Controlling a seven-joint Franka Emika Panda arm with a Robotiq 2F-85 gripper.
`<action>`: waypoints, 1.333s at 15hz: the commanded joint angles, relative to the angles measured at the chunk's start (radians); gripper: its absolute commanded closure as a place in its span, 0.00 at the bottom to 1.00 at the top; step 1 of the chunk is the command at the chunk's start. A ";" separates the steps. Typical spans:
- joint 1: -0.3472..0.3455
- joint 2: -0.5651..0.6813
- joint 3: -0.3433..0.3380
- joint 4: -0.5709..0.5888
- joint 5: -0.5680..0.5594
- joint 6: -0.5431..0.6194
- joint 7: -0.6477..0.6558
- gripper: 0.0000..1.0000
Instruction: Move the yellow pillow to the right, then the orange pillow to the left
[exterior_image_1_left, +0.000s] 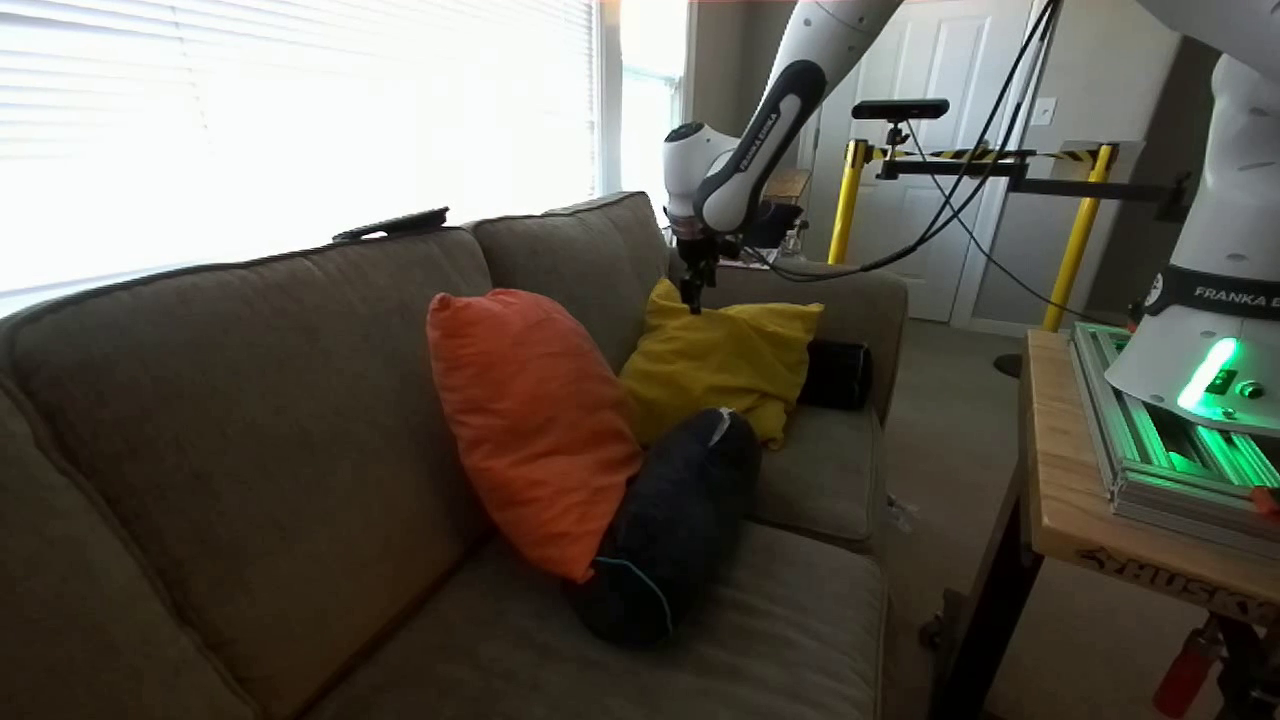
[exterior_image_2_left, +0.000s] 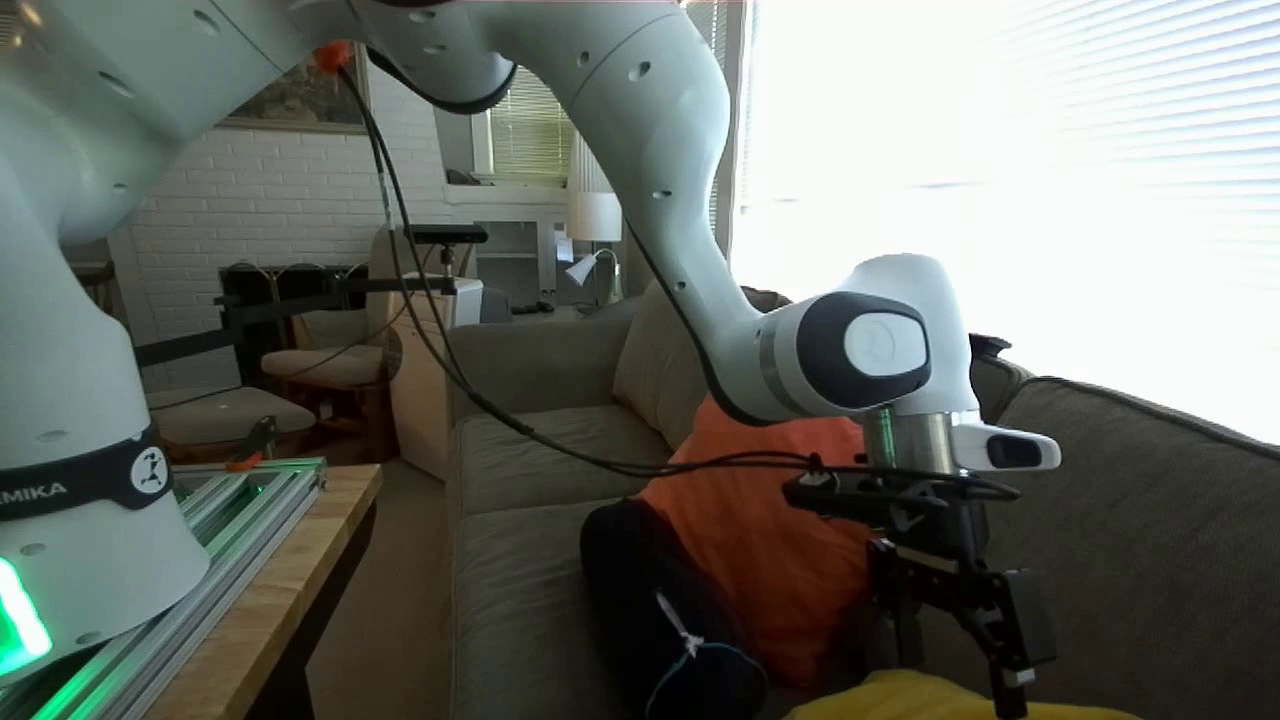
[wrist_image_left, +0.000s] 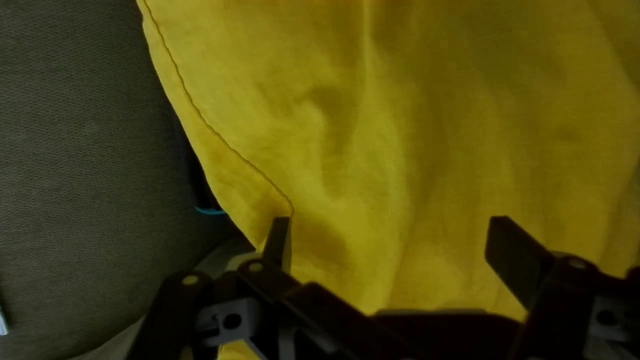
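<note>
The fingers (wrist_image_left: 278, 245) are held apart over the yellow pillow (wrist_image_left: 400, 150), with the orange pillow (exterior_image_1_left: 530, 430) off to their left, so step 1 of 2 is judged in hand, and a firm pinch on yellow fabric beneath them is likely needed next.

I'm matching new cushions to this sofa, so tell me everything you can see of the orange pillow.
The orange pillow is plain orange-red, looks like soft, filled fabric, and shows light creases and pointed corners. It stands tilted on the sofa seat, apparently leaning on the backrest, one corner pointing down. The dark bolster lies against its lower side. In an exterior view it partly hides the yellow pillow; whether they touch is unclear.
</note>
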 joint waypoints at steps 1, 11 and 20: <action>0.002 0.034 -0.012 0.038 -0.043 -0.064 0.041 0.00; -0.011 0.104 -0.012 0.098 -0.073 -0.181 0.034 0.26; -0.121 0.086 0.139 0.143 0.031 -0.162 -0.051 0.91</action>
